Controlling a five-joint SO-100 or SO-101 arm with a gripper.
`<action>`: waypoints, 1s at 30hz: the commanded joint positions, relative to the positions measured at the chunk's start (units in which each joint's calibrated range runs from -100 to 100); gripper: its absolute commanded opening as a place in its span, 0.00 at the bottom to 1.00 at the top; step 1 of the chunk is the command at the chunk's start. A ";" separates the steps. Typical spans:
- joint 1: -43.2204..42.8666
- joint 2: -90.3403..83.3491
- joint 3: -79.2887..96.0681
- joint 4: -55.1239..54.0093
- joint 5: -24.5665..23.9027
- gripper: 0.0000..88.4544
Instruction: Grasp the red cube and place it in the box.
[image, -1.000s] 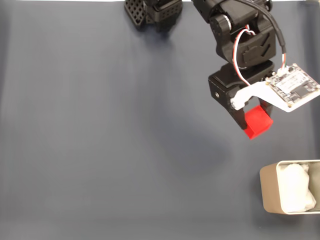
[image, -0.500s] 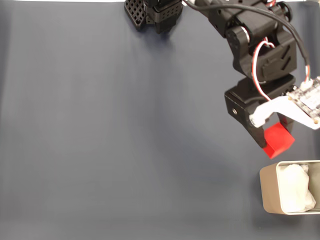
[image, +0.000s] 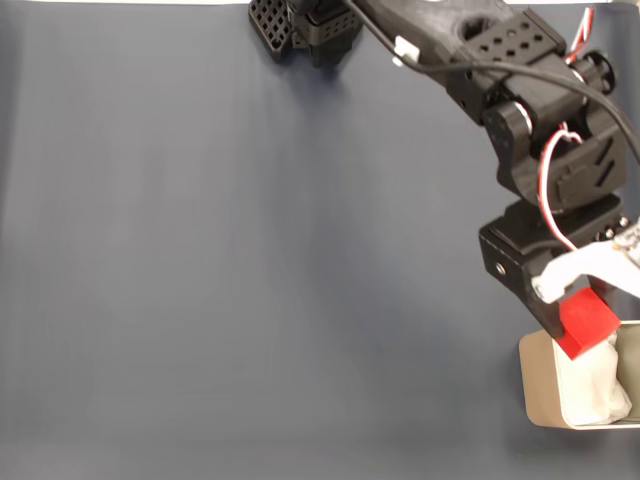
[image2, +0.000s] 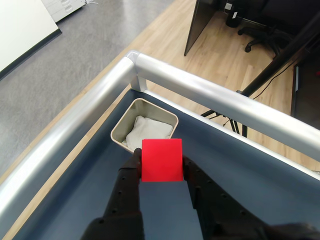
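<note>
The red cube (image: 585, 321) hangs in the air, held between the black fingers of my gripper (image: 572, 322), which is shut on it. In the fixed view it overlaps the top left corner of the box (image: 534, 378), a beige container with white soft lining at the bottom right. The wrist view looks along the fingers: the red cube (image2: 161, 159) sits clamped in my gripper (image2: 161, 164), and the box (image2: 120, 134) lies just beyond and slightly left of it on the dark blue mat.
A silver metal rail (image2: 210, 92) runs round the table's corner right behind the box. The black arm (image: 520, 110) reaches from its base (image: 310, 25) at the top. The dark blue mat (image: 250, 270) spreads wide to the left.
My gripper has carried the red cube down and to the right in the fixed view, from the open mat to the box's top left corner. The box has not moved.
</note>
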 joint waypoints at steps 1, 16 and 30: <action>0.28 0.87 -6.88 0.22 0.49 0.01; -0.86 9.80 -19.20 0.30 2.88 0.01; -1.85 17.77 -28.14 -0.03 2.98 0.01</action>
